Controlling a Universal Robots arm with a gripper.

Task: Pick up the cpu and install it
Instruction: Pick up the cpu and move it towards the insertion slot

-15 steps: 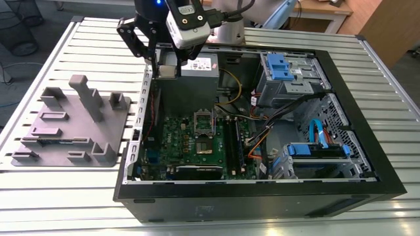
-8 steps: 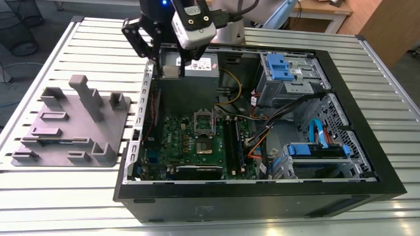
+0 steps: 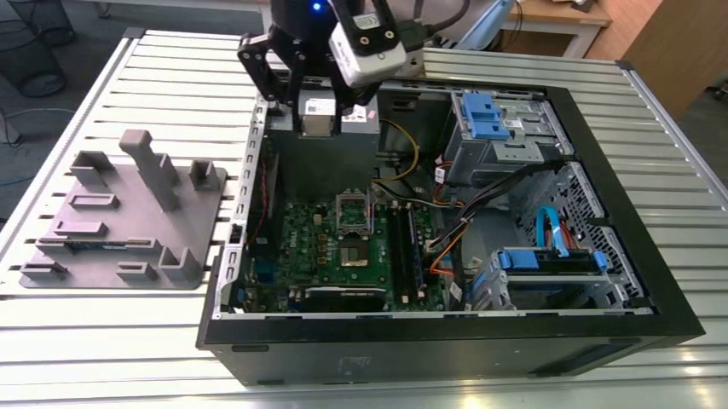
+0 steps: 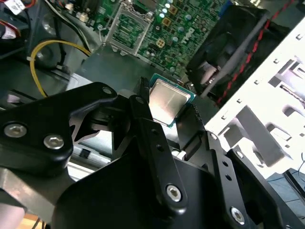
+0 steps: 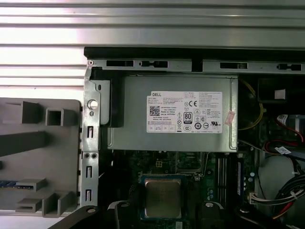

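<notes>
A: Hanging where, the cpu (image 4: 167, 101)?
B: It is sitting clamped between the jaws of the gripper (image 3: 319, 119), upper middle of the exterior view, over the power supply (image 5: 171, 114) end of the open case (image 3: 455, 328).
A: And the socket (image 3: 354, 213)?
B: It is lying on the green motherboard (image 3: 341, 264), lower in that frame, well apart from the cpu.

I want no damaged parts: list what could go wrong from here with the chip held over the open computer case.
1. The black gripper pinches the small square silvery-topped cpu by its edges; it might slip and drop onto the green motherboard.
2. The metal-framed rectangular socket is a tight target; a skewed cpu could damage it.
3. The yellow cable near the socket might snag the gripper's wide linkage.
</notes>
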